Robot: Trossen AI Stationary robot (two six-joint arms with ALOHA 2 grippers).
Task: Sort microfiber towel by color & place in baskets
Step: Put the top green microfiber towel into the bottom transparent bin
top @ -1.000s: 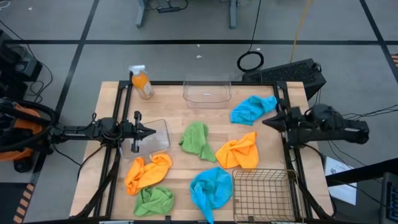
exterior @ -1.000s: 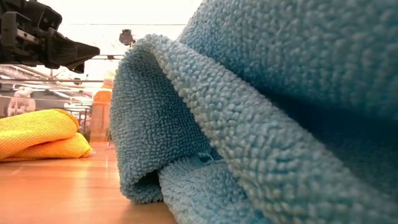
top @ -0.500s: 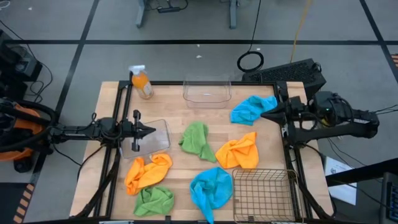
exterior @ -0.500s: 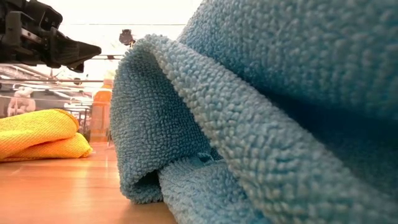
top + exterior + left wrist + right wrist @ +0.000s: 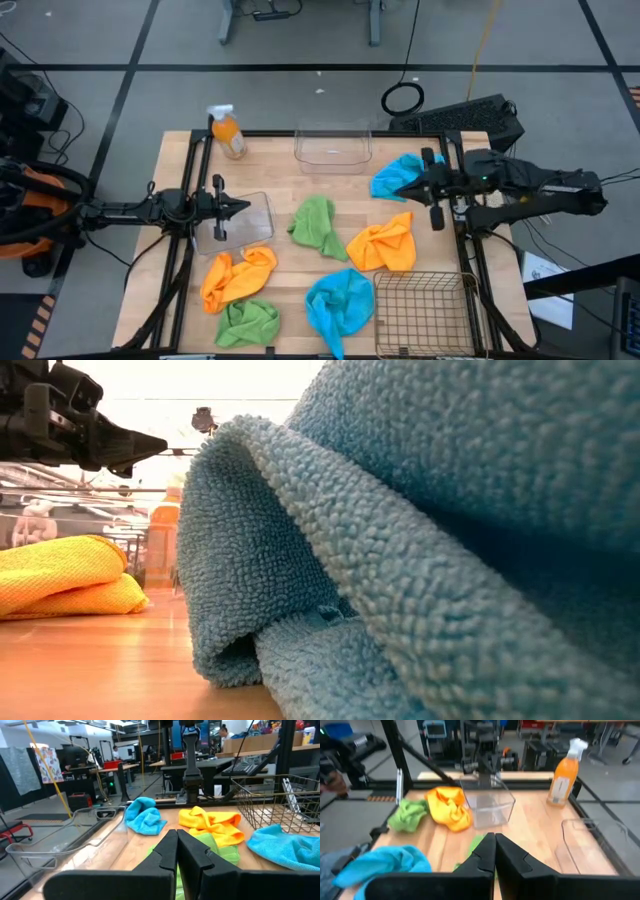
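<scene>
Six towels lie crumpled on the wooden table: blue (image 5: 400,175) at the far right, green (image 5: 318,225) in the middle, orange (image 5: 385,245) to its right, blue (image 5: 340,300) near the front, and orange (image 5: 237,277) and green (image 5: 248,322) at the near left. My right gripper (image 5: 410,184) is shut (image 5: 495,847) and hovers at the far blue towel's near edge. My left gripper (image 5: 243,210) is shut (image 5: 177,845) and waits above a clear tub (image 5: 245,220). The near blue towel (image 5: 420,560) fills the low view.
A second clear tub (image 5: 332,145) stands at the far edge. The wire-mesh basket (image 5: 425,310) sits at the near right corner. An orange spray bottle (image 5: 228,132) stands at the far left corner. A black frame (image 5: 470,260) edges the table.
My right arm has reached from the table's right edge toward the left, out over the far blue towel, and its wrist has turned about. Its fingers stay shut. No towel has moved.
</scene>
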